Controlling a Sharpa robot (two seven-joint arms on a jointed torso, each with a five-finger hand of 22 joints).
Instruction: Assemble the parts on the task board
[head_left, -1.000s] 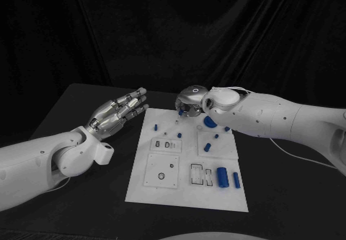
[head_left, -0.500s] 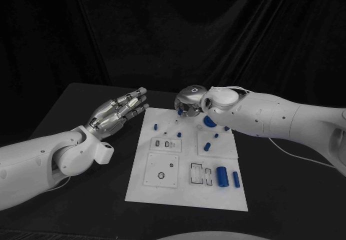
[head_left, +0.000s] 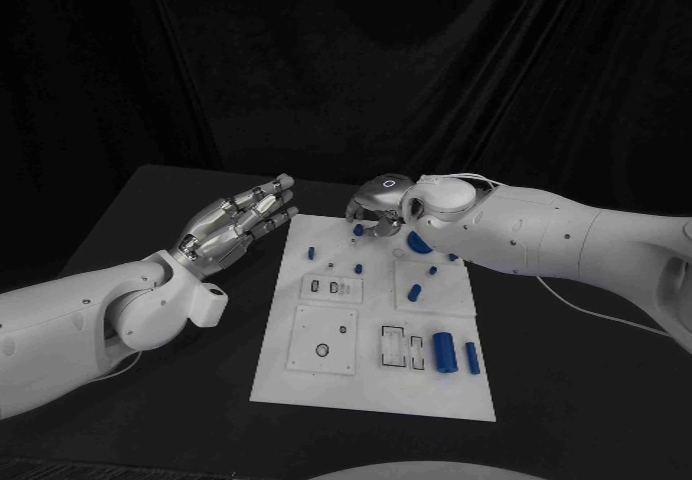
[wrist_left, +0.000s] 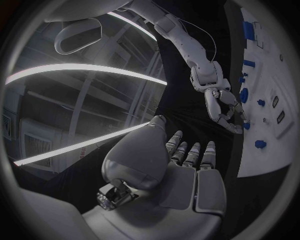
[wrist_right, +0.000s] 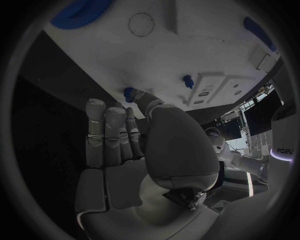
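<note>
The white task board (head_left: 375, 330) lies in the middle of the black table. My right hand (head_left: 378, 205) hangs over the board's far edge, fingers curled down. Thumb and fingertips (wrist_right: 147, 100) are parted around a small blue peg (head_left: 358, 229) that stands upright on the board, also seen from the right wrist as the peg (wrist_right: 127, 93) and from the left wrist beside the right hand (wrist_left: 225, 107). My left hand (head_left: 238, 225) floats flat and open, fingers apart, just off the board's far left corner, holding nothing.
A blue gear (head_left: 418, 242) lies right of the right hand. Small blue pegs (head_left: 310, 253) (head_left: 359, 269) (head_left: 415, 293) stand mid-board. Two blue cylinders (head_left: 446, 349) (head_left: 472, 359) lie at the near right beside rectangular slots (head_left: 392, 345).
My right hand has turned and shifted slightly left over the peg, its fingers opening a little round it. The peg and the left hand have stayed in place.
</note>
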